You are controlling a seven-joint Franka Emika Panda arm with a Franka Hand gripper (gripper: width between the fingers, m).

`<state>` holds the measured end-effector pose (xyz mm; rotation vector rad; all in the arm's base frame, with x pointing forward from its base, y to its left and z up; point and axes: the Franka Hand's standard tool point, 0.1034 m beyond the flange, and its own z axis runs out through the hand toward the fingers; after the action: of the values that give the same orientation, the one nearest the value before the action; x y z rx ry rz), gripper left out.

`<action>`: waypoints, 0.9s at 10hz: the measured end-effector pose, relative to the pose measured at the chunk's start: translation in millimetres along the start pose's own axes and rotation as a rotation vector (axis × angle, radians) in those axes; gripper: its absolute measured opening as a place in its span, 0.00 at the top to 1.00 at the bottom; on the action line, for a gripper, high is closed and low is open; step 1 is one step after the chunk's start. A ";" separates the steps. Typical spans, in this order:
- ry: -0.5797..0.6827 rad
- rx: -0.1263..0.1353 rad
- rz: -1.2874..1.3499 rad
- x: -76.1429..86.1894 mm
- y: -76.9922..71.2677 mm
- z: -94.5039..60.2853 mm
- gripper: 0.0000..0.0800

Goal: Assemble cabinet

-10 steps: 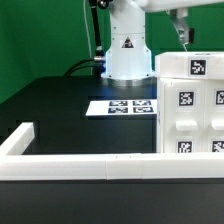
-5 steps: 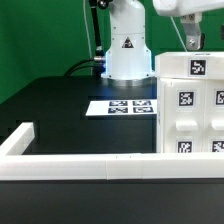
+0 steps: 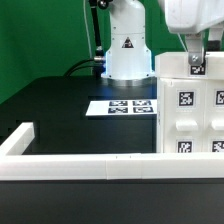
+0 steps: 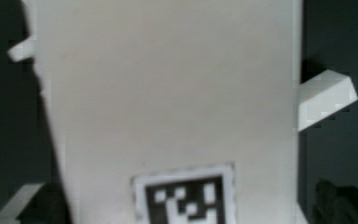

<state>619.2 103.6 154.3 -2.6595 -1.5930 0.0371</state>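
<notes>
The cabinet [image 3: 190, 110] is a tall white box with tagged drawer-like fronts, standing at the exterior view's right. My gripper [image 3: 196, 62] hangs straight down over its top edge, its fingers reaching the top tag. In the wrist view the cabinet's white top face [image 4: 176, 100] fills the picture, with a tag [image 4: 185, 198] near my gripper [image 4: 190, 208]. Dark fingertips [image 4: 345, 200] show on either side of that white face, jaws apart. They do not press on it as far as I can tell.
The marker board [image 3: 120, 106] lies flat on the black table, to the exterior view's left of the cabinet. A long low white L-shaped rail [image 3: 80, 166] runs along the front. The arm's white base [image 3: 125, 50] stands behind.
The gripper has come down from the top of the exterior view, now reaching the cabinet's top edge. The cabinet has not moved.
</notes>
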 end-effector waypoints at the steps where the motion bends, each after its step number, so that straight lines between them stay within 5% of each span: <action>1: -0.002 0.003 0.002 -1.2 0.2 2.3 0.19; 4: 0.001 -0.002 0.034 -1.1 1.4 3.3 0.19; 5: 0.002 -0.002 0.097 -1.1 1.4 3.2 0.31; 9: 0.017 -0.006 0.471 -1.1 3.6 2.9 0.31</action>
<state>621.8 101.0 151.3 -2.9603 -0.9292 0.0236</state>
